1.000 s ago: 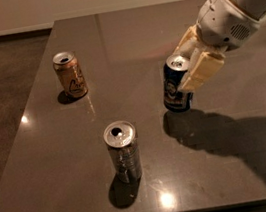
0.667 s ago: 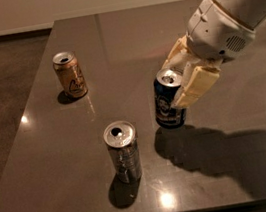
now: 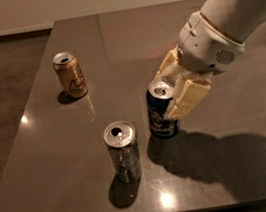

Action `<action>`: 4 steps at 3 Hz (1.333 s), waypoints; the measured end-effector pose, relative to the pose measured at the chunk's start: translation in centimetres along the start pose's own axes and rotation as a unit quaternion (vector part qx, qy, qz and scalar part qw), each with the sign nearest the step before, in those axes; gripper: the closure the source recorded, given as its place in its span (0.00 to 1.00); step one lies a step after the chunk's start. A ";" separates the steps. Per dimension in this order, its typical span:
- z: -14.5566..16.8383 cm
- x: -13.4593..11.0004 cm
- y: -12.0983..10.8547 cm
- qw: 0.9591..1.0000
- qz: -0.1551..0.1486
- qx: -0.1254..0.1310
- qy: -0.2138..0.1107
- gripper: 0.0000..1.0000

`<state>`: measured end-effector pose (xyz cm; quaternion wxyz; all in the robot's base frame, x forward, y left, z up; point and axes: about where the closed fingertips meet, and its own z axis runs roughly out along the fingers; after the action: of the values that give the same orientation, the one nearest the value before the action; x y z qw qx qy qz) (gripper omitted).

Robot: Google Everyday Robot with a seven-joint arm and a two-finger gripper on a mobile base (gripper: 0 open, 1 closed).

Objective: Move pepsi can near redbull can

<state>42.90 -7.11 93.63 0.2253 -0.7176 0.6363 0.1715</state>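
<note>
The pepsi can, dark blue with a silver top, stands upright on the dark table just right of centre. My gripper reaches in from the upper right and its cream fingers are closed around the can's upper part. The redbull can, silver-grey with an open top, stands upright to the lower left of the pepsi can, a short gap away.
An orange-gold can with a dark drawing stands at the far left of the table. The table's left edge and front edge are close by. My white arm fills the upper right and casts a large shadow on the table's right side.
My gripper has carried the pepsi can leftward and toward the front of the table, closer to the redbull can. The other two cans have not moved.
</note>
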 end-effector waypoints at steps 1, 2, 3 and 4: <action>0.9 -0.7 1.8 1.000 -0.024 -0.011 -0.004 1.00; 1.8 -1.0 3.2 0.999 -0.044 -0.022 -0.012 1.00; 3.0 -1.3 4.1 0.998 -0.063 -0.023 -0.004 0.82; 3.9 -1.7 4.4 0.997 -0.075 -0.023 -0.001 0.57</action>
<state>38.47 -3.98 90.83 0.2218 -0.7681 0.5762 0.1698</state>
